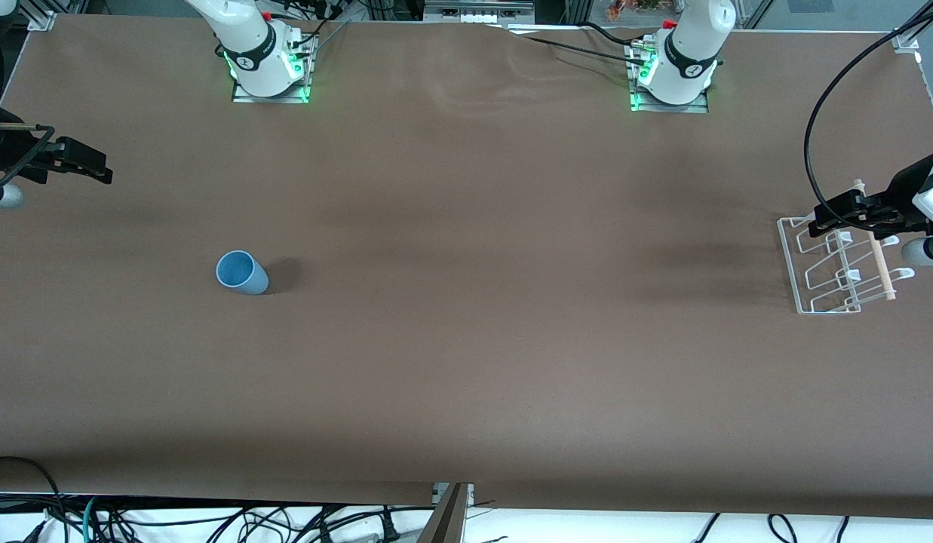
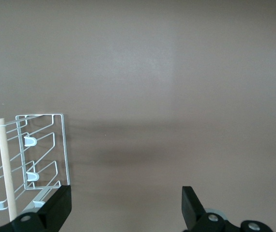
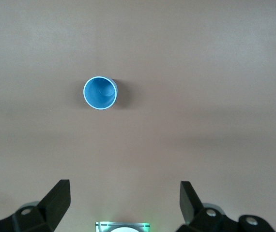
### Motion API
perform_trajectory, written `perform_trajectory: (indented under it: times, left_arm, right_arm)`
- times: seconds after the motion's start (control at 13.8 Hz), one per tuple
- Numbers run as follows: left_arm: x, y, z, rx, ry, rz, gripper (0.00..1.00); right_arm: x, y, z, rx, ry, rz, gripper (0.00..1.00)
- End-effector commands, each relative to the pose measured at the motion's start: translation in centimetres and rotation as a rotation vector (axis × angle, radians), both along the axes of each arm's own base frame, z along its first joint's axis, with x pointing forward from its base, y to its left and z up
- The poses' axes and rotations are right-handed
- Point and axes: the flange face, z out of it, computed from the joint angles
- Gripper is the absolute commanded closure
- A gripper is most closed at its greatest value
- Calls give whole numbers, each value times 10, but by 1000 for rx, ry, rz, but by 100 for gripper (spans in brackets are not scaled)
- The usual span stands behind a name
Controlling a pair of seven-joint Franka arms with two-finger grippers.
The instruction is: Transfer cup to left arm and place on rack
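We see both grippers with their fingers spread wide and nothing held or touched between them. The right gripper hangs in the air at the right arm's end of the tabletop, its black fingers wedge-shaped, matte and well apart in the right wrist view, with only bare surface between them. The left gripper hangs over the rack at the left arm's end; its fingers stand equally far apart and meet no wire.

The cup stands upright on the tabletop toward the right arm's end, nearer to the front camera than the right arm's base, and well apart from the rack. It is a smooth light-blue cup, tapered, without a handle, its round mouth open upward; in the right wrist view we look straight down into it and see a paler rim around a plain blue interior. It casts a soft shadow on the side toward the left arm's end.

The rack is thin white wire bent into a rectangular frame with upright loops, carrying small white hooks and a pale wooden dowel, round and straight, along one side.

The tabletop is a matte brown sheet, faintly rippled between the two arm bases. A thick black cable loops from the left arm's wrist.
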Motion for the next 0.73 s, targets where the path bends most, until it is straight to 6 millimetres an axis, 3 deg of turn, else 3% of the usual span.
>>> perform_trajectory:
  times: [0.0, 0.51, 0.65]
  left_arm:
    - [3, 2, 6, -10, 6, 16, 0]
    - [3, 2, 6, -11, 6, 16, 0]
    - [3, 2, 6, -11, 6, 16, 0]
  right_arm:
    - [-4, 1, -1, -6, 6, 1, 0]
    - [-1, 2, -8, -6, 12, -5, 0]
    - [7, 17, -15, -22, 6, 29, 0]
